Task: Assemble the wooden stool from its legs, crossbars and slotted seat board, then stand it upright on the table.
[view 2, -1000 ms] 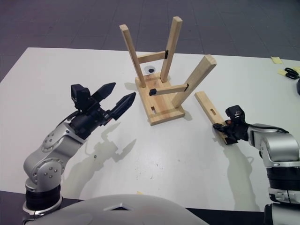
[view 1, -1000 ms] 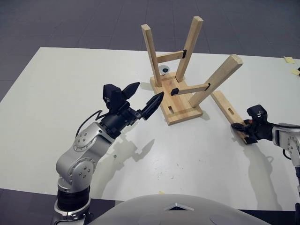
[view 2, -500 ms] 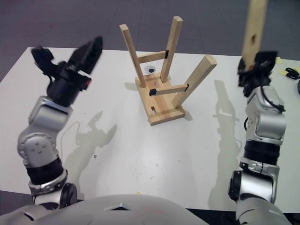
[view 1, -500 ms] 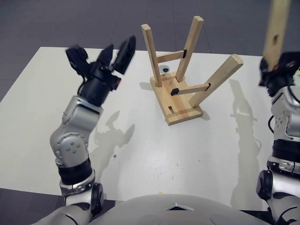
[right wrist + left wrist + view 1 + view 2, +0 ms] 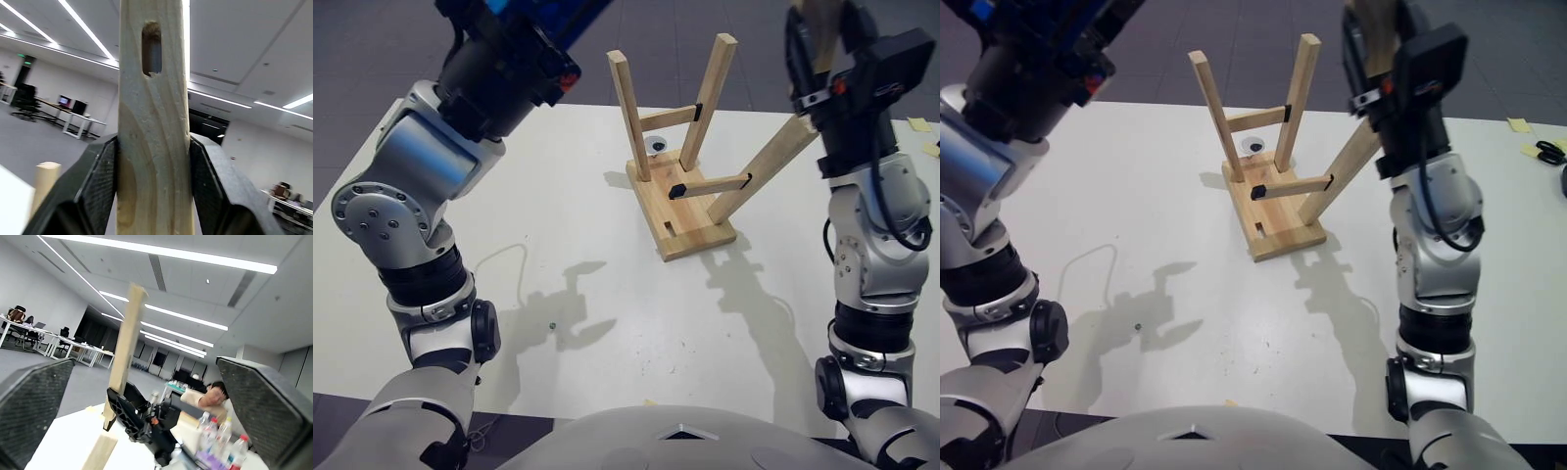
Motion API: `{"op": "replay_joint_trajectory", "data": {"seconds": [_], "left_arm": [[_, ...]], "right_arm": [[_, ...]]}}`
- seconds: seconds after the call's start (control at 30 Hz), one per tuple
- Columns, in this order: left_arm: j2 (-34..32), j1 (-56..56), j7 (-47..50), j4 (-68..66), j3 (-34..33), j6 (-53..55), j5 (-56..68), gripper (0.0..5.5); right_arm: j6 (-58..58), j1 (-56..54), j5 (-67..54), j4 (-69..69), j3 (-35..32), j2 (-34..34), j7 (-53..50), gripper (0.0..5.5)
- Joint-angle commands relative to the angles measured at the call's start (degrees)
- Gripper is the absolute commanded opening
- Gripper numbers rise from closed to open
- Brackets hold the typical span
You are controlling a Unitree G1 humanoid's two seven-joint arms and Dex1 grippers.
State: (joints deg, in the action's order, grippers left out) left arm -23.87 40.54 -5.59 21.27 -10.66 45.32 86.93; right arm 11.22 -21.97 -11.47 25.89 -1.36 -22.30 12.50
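Three legs [image 5: 631,117] stand up from the seat board [image 5: 690,220], which lies flat on the table [image 5: 509,196] with one crossbar tying two of them together and another fixed only to the third, its far end free. The fourth leg [image 5: 152,98] is in your right gripper [image 5: 154,166], high above the table and just right of the stool. Its jaws are closed on the two flat faces near the leg's lower end. Your left gripper [image 5: 146,382] is spread wide and carries nothing, high over the table's left side.

Handling: expect the leg to be light and rigid. Its faces look smooth, so it may pivot between the pads [image 5: 98,186] if pushed sideways. With most of its length above the grip, any knock has leverage. Hold the flat faces, clear of the slot [image 5: 151,49].

Orientation: the long axis runs nearly vertical, with the slotted part above the jaws and the free end up. The slot faces the right wrist camera. The seated legs likewise point up, the right one leaning outward.
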Motion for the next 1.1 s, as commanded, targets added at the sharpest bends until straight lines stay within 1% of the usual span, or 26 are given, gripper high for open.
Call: {"op": "replay_joint_trajectory", "data": {"seconds": [0.03,0.2,0.4,0.5,0.63,0.73,0.77,0.87,0.93,0.97,1.1], "left_arm": [[-0.48,1.91,-0.74,0.1,2.25,-1.19,-7.03,5.4],[1.58,2.67,-0.37,-0.72,2.46,-1.87,-9.29,5.4],[4.13,4.62,0.75,-1.83,2.1,-1.42,-6.21,5.4],[4.14,5.01,0.97,-1.47,2.77,-0.75,-6.31,4.97],[3.12,4.15,1.08,-1.12,3.36,0.15,-8.12,4.13],[2.67,3.57,0.52,-1.42,4.35,-0.66,-12.95,3.47],[2.71,3.45,0.35,-1.64,4.61,-0.98,-14.34,3.36],[3.25,3.05,-0.55,-1.68,5.1,-1.42,-17.34,2.75],[3.66,2.57,-1.23,-1.51,5.12,-1.33,-18.15,2.24],[3.84,2.36,-1.56,-1.45,5.04,-1.25,-18.21,2.16],[4.14,1.8,-2.3,-1.21,4.58,-1.03,-18.32,1.48]], "right_arm": [[1.11,2.67,0.29,3.59,3.57,1.72,1.47,2.05],[3.14,5.26,0.13,5.57,6.48,2.49,3.2,2.05],[5.62,8.31,-0.82,7.43,9.24,2.48,6.47,2.05],[5.98,8.55,-0.69,7.65,9.59,3.04,6.6,2.05],[5.96,8.96,0.26,7.38,9.45,3.88,5.77,2.05],[5.83,9.4,1.11,7.17,9.33,4.43,5.26,2.05],[5.74,9.47,1.42,7.06,9.38,4.52,5.18,2.05],[5.97,9.87,2.0,7.02,9.33,4.9,4.8,2.05],[6.13,10.03,2.11,6.92,9.14,4.96,4.82,2.05],[6.15,10.05,2.11,6.83,8.96,4.91,4.92,2.05],[6.39,10.06,2.1,6.64,8.56,5.01,5.04,2.05]]}}
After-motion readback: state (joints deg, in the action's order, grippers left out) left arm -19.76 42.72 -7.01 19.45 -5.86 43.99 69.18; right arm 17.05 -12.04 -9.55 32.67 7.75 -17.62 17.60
